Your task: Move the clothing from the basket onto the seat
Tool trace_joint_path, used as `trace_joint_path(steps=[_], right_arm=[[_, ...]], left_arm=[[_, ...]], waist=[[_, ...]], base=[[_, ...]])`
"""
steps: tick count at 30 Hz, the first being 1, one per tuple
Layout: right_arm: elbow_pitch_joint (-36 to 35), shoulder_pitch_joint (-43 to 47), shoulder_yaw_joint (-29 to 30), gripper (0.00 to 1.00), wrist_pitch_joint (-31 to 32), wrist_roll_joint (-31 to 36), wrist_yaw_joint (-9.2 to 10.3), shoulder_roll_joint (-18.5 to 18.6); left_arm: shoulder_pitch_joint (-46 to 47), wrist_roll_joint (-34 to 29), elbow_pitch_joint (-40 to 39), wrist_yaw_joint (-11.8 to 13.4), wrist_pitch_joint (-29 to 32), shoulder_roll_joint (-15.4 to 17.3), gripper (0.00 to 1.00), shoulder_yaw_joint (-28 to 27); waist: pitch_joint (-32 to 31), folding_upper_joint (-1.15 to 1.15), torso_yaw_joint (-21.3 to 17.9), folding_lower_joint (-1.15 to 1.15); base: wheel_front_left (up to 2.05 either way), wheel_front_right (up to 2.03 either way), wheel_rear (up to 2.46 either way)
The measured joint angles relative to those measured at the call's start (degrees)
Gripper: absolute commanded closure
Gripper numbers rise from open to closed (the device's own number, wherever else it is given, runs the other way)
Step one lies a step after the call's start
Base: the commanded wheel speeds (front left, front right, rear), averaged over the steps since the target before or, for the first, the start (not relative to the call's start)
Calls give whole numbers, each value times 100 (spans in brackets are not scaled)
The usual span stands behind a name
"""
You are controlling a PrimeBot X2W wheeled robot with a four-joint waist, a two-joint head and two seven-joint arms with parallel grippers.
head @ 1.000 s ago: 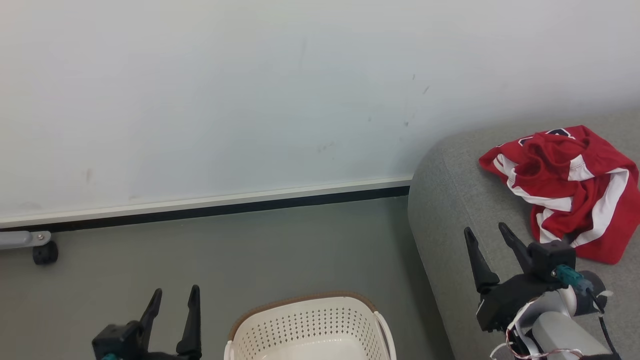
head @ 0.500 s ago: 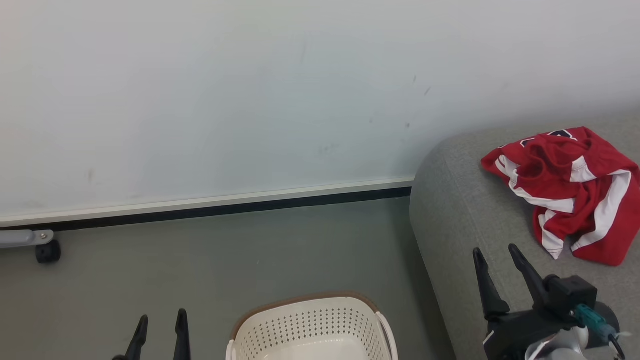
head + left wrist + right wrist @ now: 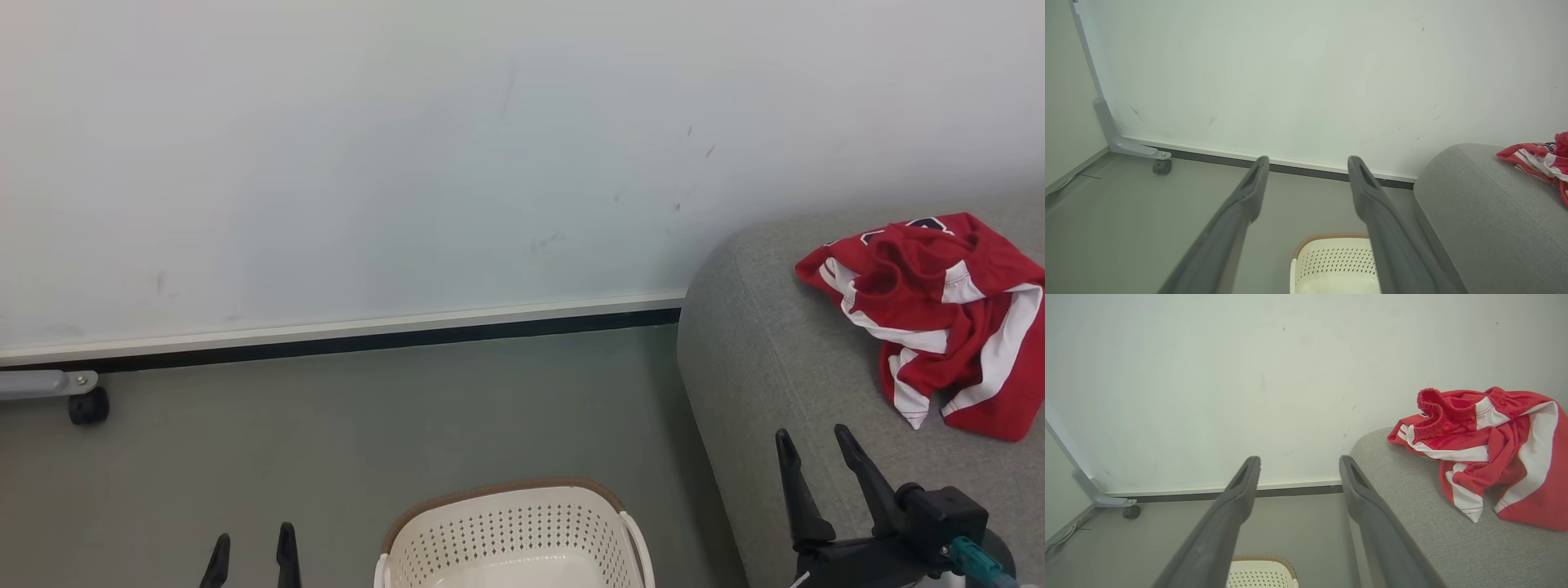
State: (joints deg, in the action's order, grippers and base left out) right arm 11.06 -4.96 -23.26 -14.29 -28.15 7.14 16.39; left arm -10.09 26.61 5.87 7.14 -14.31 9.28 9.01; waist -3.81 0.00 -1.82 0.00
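Clothing (image 3: pixel 931 318) heaped near the seat's (image 3: pixel 767 359) end; my left gripper (image 3: pixel 253 545) and right gripper (image 3: pixel 816 457) gape empty; the right is clear of the clothing.

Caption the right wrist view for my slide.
Open, empty right end effector; red clothing heaped on grey seat; basket at bottom edge.

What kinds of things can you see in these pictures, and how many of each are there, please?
clothing heap: 1 (red and white; I cannot tell how many garments)
basket: 1
sofa: 1
end effectors: 2, the left end effector and the right end effector
wheel: 1
Total: 6
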Motion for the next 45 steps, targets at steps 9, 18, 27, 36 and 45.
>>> trace_joint_path(steps=[9,18,27,36,45], right_arm=[[-142,172,187,0,-1,152,0,-60],[-209,268,349,0,0,269,1,-121],[-80,388,382,100,11,313,-1,-218],[44,519,563,100,146,-30,-79,-336],[88,478,810,100,370,-666,-214,-441]], left_arm=[[-11,-154,-83,0,0,-31,0,-12],[-63,-201,-98,0,0,-38,0,-40],[-100,-248,25,-4,9,-97,100,-26],[-109,85,158,-66,162,-163,100,-108],[-29,732,253,-218,366,-213,100,-245]], waist=[[-7,0,-4,0],[24,0,18,0],[60,0,37,0],[87,0,46,0],[118,0,60,1]], base=[[0,0,0],[0,0,0],[0,0,0],[0,0,0],[0,0,0]])
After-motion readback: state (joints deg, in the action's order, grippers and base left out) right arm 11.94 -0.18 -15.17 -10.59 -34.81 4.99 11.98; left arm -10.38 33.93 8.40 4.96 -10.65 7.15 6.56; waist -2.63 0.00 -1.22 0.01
